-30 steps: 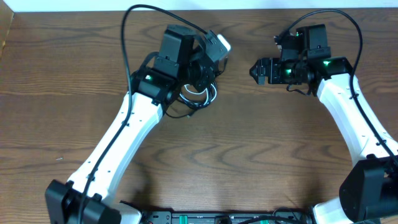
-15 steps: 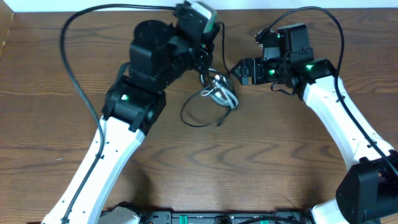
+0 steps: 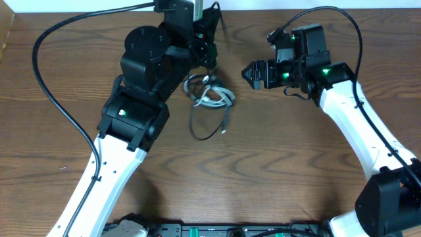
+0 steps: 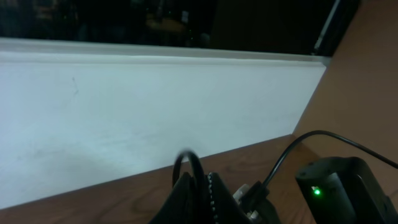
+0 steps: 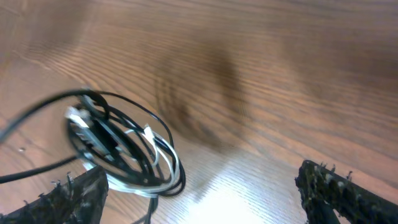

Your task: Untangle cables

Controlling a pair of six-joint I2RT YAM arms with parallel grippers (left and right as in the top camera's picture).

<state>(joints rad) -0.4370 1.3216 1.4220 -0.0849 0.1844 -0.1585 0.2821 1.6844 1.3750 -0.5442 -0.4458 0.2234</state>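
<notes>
Closest to the robot's base, the wooden counter [image 3: 263, 171] carries both white arms. The left arm [image 3: 112, 171] slants up toward 1 o'clock and the right arm [image 3: 365, 131] toward 11 o'clock. A thick black lead [image 3: 41, 85] bows out from the left arm on the 9 o'clock side.

Farther in, a little toward 12 o'clock from the counter's middle, sit the cables [image 3: 210, 95], knotted in a small tangle of loops. The black cable [image 3: 192, 125] drops one long loop toward 6 o'clock. The white cable [image 3: 217, 100] is coiled inside the knot, and the right wrist view shows its strands running within the black rings. Whether the tangle rests on the wood or hangs just above it cannot be told.

At 2 o'clock from the tangle, near it but apart, the right claw [image 5: 199, 174] faces 9 o'clock. It is released, with its jaws spread wide.

At 12 o'clock from the tangle, the left claw [image 4: 198, 186] is clenched. Its own view shows a black strand arching out of the closed fingertips, so it appears to be grasping the black cable.

Beyond it, a white strip [image 4: 155, 106] runs along the counter's far edge.
</notes>
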